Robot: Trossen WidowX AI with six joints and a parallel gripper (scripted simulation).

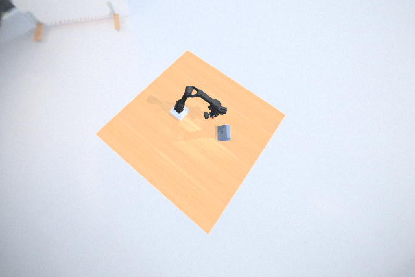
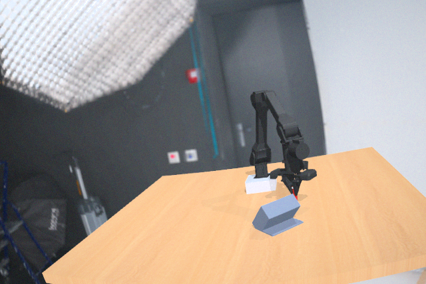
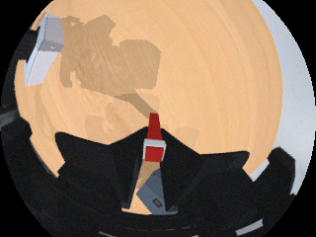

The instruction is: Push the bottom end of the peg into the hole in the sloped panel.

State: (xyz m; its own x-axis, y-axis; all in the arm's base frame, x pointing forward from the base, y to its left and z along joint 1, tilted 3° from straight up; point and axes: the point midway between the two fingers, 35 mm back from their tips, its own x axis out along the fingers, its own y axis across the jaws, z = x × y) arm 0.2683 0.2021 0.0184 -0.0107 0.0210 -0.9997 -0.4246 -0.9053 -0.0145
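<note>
The red peg has flat sides and a white band near its top. My gripper is shut on it, with one black finger on each side. In the exterior view the peg leans a little; whether its bottom touches the table cannot be told. The blue-grey sloped panel stands close by. Its hole is a small rectangle in the wrist view, and is hidden in the exterior view, which shows the panel's back.
The white base block of the arm stands on the wooden table. The panel's flat foot lies on the table on its back side. The arm's shadow falls across the wood in the wrist view.
</note>
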